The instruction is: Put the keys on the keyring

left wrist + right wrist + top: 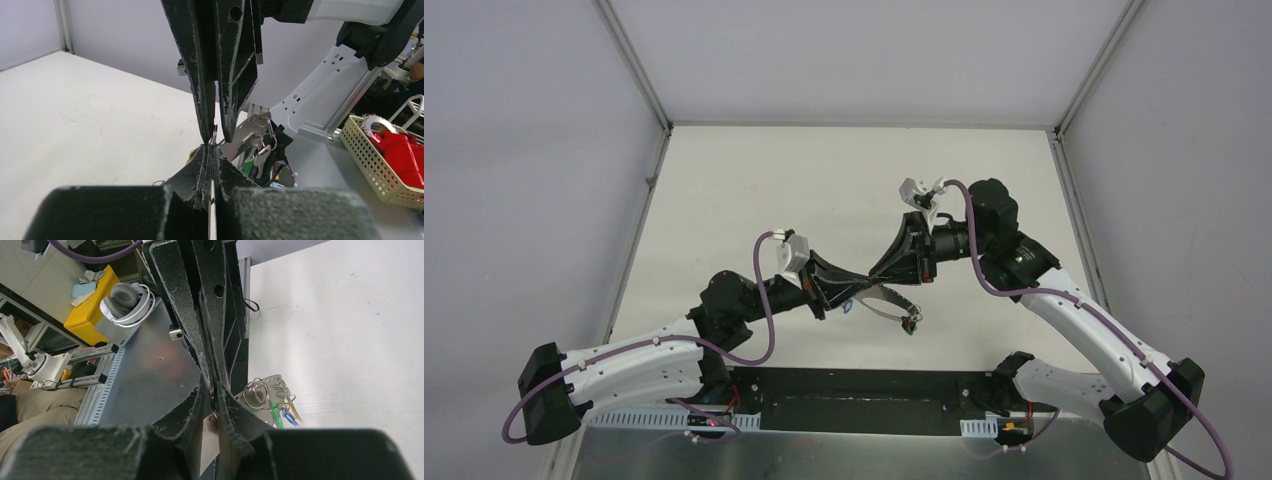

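Left gripper [212, 150]: fingers fully closed on the thin band of the keyring [212, 220], seen edge-on between them. Right gripper [215, 392]: fingers narrow, meeting the left pair tip to tip from the far right, a small wire loop [214, 402] between them; whether they grip it cannot be confirmed. The keys [272, 390] hang bunched just right of and nearer than that meeting point, the hoop trailing that way, and the right arm is judged marginally closer.
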